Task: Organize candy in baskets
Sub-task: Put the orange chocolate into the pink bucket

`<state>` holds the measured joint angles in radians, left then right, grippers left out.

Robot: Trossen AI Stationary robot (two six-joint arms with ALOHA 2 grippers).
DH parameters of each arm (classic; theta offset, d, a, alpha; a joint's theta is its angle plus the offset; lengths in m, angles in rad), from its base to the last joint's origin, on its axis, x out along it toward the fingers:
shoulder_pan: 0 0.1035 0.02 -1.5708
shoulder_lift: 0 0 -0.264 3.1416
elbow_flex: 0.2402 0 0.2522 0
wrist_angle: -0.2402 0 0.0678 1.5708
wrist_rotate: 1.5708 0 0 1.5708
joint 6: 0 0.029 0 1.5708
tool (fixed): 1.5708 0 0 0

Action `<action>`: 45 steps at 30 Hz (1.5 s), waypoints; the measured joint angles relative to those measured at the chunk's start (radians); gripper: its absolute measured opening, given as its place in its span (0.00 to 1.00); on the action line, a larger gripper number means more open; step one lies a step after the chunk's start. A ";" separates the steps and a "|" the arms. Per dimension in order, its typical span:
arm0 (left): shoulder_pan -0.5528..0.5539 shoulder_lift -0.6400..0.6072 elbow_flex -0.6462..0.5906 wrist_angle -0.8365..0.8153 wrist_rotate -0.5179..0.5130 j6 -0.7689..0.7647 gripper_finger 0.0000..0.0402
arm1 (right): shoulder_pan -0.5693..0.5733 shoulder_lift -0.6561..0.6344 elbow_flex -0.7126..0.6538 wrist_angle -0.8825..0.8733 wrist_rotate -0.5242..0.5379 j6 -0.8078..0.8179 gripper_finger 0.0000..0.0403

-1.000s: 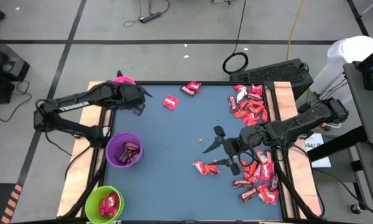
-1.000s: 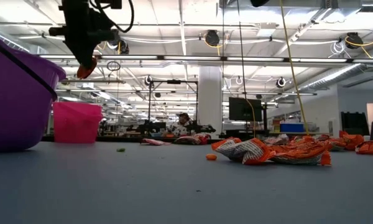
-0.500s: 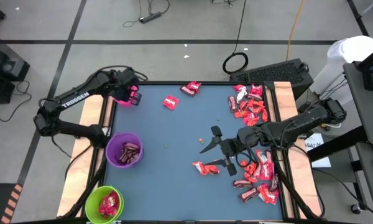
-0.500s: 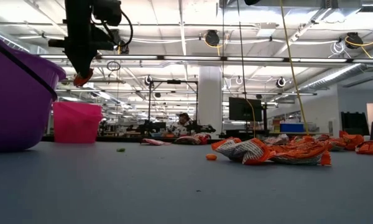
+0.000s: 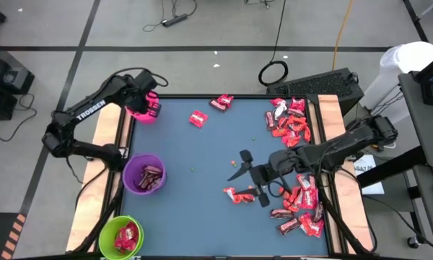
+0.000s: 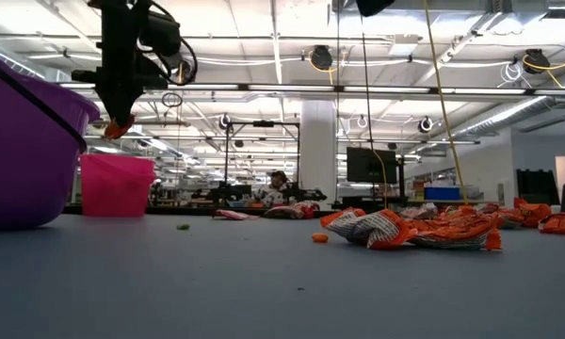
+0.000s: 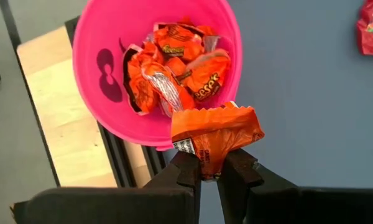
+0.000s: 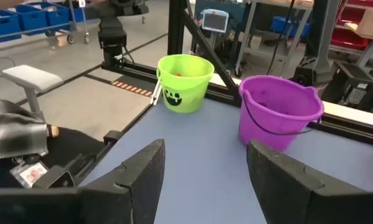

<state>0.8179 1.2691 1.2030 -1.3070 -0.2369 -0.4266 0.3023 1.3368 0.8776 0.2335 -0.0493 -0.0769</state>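
Upper left in the high view, the left tool (image 7: 210,173) pinches an orange candy (image 7: 216,132) just above the pink tub's (image 7: 93,81) near rim; the right tool (image 5: 247,177), open, hangs mid-worktop.

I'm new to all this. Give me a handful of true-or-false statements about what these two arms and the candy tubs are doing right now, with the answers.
1. The left end effector pinches an orange wrapped candy above the bright pink round plastic tub. True.
2. The pink tub is empty. False: it holds several orange wrapped candies.
3. The right end effector is open and holds nothing. True.
4. The purple round plastic tub stands beside the right arm. False: it stands on the left side, between the pink tub and the lime green round plastic tub.
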 joint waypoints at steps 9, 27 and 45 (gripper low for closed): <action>0.020 -0.001 0.000 -0.007 0.000 0.006 0.09 | -0.001 0.075 0.000 0.184 0.002 -0.007 0.53; 0.020 -0.001 0.000 0.042 -0.030 -0.011 0.09 | -0.007 0.079 0.000 0.129 0.001 0.048 0.53; 0.097 0.127 0.000 0.161 -0.083 0.145 0.11 | -0.096 0.077 0.000 0.008 0.054 -0.045 0.53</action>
<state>0.9150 1.3966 1.2026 -1.1459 -0.3199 -0.2814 0.2064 1.4139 0.8772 0.2419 0.0047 -0.1222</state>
